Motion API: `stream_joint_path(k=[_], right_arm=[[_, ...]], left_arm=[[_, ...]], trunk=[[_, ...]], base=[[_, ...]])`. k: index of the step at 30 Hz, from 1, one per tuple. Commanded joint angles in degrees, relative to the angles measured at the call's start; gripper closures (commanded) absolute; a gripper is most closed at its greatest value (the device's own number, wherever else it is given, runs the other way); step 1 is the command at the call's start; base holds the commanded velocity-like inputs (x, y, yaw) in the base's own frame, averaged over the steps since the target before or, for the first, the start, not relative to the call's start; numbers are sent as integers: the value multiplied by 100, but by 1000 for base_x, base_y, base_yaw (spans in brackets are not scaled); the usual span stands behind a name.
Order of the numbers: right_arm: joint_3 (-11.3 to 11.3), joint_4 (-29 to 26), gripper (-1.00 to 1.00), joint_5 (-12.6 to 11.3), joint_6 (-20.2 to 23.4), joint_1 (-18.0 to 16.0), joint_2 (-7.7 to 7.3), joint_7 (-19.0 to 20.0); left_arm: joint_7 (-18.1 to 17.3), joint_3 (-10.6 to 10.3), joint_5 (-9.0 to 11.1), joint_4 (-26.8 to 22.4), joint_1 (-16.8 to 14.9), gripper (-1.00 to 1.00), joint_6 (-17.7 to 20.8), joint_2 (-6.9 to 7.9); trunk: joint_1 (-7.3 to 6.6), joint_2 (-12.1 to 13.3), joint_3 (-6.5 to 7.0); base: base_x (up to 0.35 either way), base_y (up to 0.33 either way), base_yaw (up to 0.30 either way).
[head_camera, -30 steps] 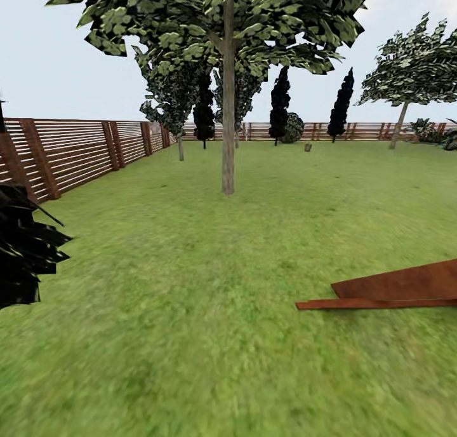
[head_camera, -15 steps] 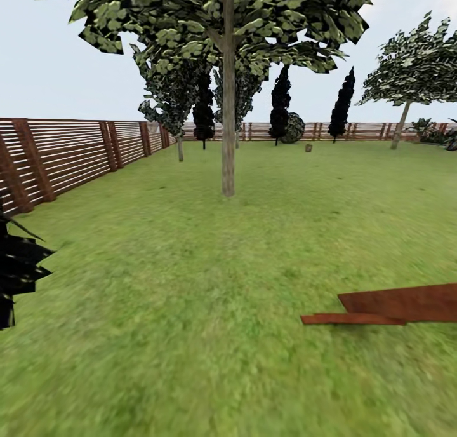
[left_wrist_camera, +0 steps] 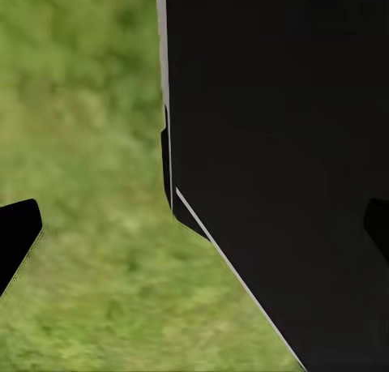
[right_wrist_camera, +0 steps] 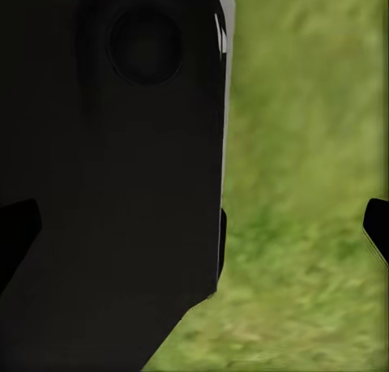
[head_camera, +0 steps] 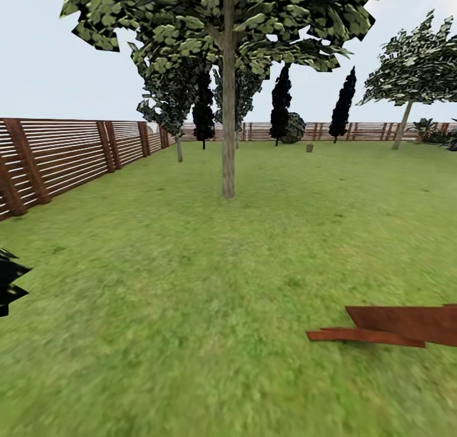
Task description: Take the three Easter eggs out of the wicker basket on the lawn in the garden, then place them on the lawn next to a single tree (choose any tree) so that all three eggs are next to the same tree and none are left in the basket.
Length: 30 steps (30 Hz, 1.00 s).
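Note:
The lawn (head_camera: 190, 284) stretches ahead in the head view. A tall tree (head_camera: 228, 132) with a bare grey-brown trunk and a broad leafy crown stands in the middle distance. Far behind it, near the back fence, a tiny brown shape on the grass looks like the wicker basket (head_camera: 309, 148). The Easter eggs are out of view. In the left wrist view my left gripper (left_wrist_camera: 194, 230) is open, its fingertips (left_wrist_camera: 16, 236) wide apart over grass and my dark body. My right gripper (right_wrist_camera: 194, 230) is open the same way, holding nothing.
A brown slatted fence (head_camera: 63, 151) runs along the left and across the back. A dark spiky plant (head_camera: 9, 283) pokes in at the left edge. A flat reddish-brown slab (head_camera: 393, 326) lies at the near right. Dark cypresses (head_camera: 279, 107) and another leafy tree (head_camera: 406, 107) stand further back.
The whole head picture has shifted: the camera has moved forward, so the dark plant and the reddish slab sit lower and closer to the edges. Nothing on the lawn has moved.

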Motion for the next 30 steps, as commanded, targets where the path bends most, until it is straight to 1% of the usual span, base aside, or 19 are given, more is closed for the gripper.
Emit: stream_joint_path(k=[1, 30], right_arm=[[2, 12, -100, 6, -1, -8, -1, -2], [2, 12, -100, 6, -1, -8, -2, -4]], left_arm=[[-6, 2, 0, -11, 4, -100, -4, 1], [-4, 2, -2, -11, 4, -100, -4, 1]], trunk=[[3, -2, -4], [3, -2, -4]], base=[[336, 0, 0], [336, 0, 0]])
